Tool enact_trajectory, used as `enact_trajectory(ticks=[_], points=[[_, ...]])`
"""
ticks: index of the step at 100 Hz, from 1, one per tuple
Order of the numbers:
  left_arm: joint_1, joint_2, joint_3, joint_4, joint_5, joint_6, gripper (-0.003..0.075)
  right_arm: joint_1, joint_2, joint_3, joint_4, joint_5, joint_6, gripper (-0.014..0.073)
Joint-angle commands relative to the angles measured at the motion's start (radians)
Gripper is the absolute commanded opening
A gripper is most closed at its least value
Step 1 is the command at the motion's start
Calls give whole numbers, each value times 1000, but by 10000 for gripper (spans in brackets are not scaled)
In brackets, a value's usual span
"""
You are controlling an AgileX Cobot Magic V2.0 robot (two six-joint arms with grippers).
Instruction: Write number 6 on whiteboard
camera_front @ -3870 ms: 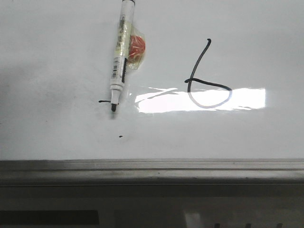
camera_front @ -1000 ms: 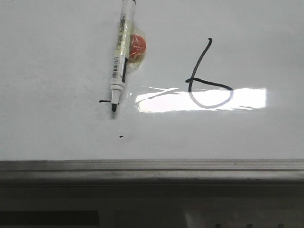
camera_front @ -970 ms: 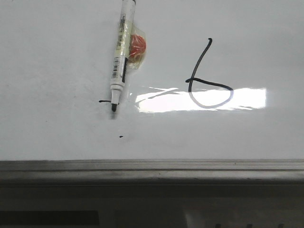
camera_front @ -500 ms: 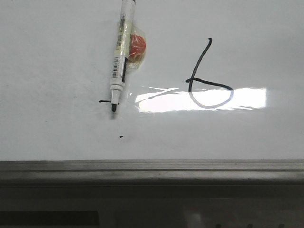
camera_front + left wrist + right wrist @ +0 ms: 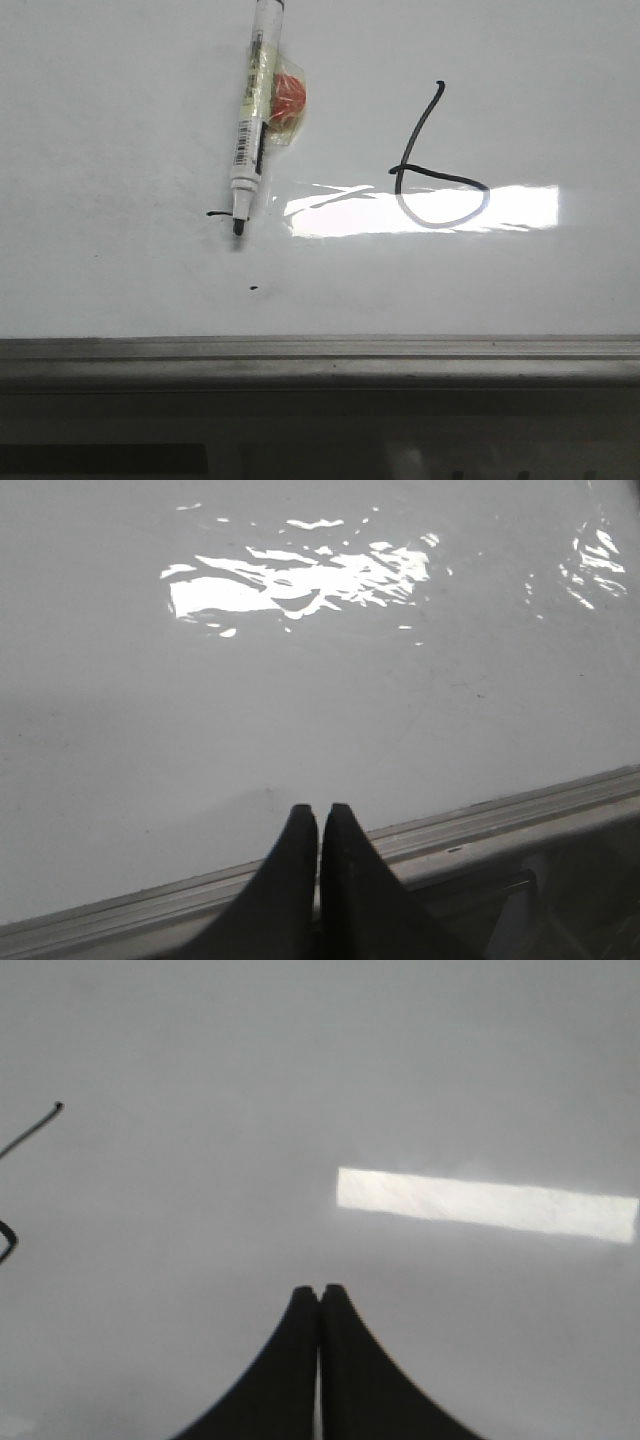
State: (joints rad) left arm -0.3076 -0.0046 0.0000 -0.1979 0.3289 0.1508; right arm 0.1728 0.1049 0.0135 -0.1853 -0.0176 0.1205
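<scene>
The number 6 (image 5: 430,160) was seen drawn on the whiteboard (image 5: 120,120), at 3 o'clock from the marker (image 5: 250,130). The left gripper (image 5: 319,815) and right gripper (image 5: 319,1295) were pressed together, holding nothing.

marker (image 5: 251,120) out of frame, number 6 (image 5: 20,1150) mostly out of frame — right wrist view
</scene>
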Motion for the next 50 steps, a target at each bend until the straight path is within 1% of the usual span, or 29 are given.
enact_trajectory(ticks=[1,4,10,21,29,50], points=[[2,-25,23,-10,-57,-13,-20,-22,-17,12,10,40,1,-65],[2,-25,23,-10,-57,-13,-20,-27,-29,12,10,73,1,-65],[2,-25,23,-10,-57,-13,-20,-40,-57,12,10,183,1,-65],[2,-25,23,-10,-57,-13,-20,-68,-107,12,10,323,1,-65],[2,-25,23,-10,-57,-13,-20,-85,-131,12,10,322,1,-65],[2,-25,23,-10,-57,-13,-20,-85,-131,12,8,324,-1,-65]])
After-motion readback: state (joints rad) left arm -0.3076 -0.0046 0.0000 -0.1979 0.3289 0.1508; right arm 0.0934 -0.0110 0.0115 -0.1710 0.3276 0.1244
